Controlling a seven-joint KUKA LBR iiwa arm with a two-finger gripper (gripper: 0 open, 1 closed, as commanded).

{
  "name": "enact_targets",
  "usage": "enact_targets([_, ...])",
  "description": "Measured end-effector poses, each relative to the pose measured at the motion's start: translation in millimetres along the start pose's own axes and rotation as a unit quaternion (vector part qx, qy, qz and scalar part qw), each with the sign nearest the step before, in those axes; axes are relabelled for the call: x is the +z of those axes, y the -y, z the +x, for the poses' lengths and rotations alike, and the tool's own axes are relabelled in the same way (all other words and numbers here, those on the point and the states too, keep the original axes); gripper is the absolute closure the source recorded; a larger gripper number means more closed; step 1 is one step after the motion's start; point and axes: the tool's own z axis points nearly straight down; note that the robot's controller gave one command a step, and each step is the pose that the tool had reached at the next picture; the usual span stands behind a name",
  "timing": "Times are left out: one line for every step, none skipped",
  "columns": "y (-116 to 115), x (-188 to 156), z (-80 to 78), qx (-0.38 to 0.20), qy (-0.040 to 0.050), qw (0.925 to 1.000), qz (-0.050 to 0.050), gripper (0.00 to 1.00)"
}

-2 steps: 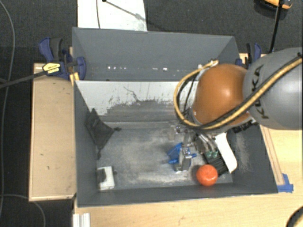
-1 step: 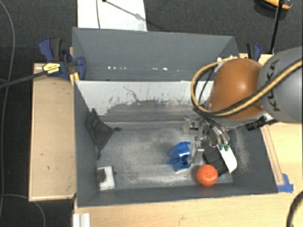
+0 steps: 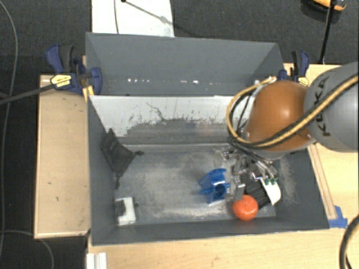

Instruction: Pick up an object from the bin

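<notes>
My gripper (image 3: 238, 175) is low in the bin's right half, under the arm's wrist. Directly to its left, touching or nearly touching it, lies a crumpled blue plastic thing (image 3: 214, 185). An orange ball (image 3: 245, 208) rests on the bin floor just below the gripper, near the front wall. To the gripper's right lies a black brush-like thing with a white end (image 3: 266, 191), partly hidden by the gripper.
A dark, folded black piece (image 3: 116, 152) leans in the bin's left rear corner. A small white block (image 3: 124, 210) sits in the front left corner. The arm's orange cover and cables hide the bin's right rear part.
</notes>
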Motion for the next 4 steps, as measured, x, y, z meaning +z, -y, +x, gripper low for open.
enact_targets([-16.0, 57.0, 1.1, 0.090, -0.0010, 0.9960, 0.001, 0.00])
enact_targets([-18.8, 65.0, -0.8, 0.070, -0.0010, 0.9976, 0.001, 1.00])
enact_targets([-19.1, 62.9, -0.4, 0.068, -0.0005, 0.9977, 0.001, 1.00])
enact_targets([-19.1, 56.5, 0.2, 0.067, -0.0013, 0.9977, 0.001, 1.00])
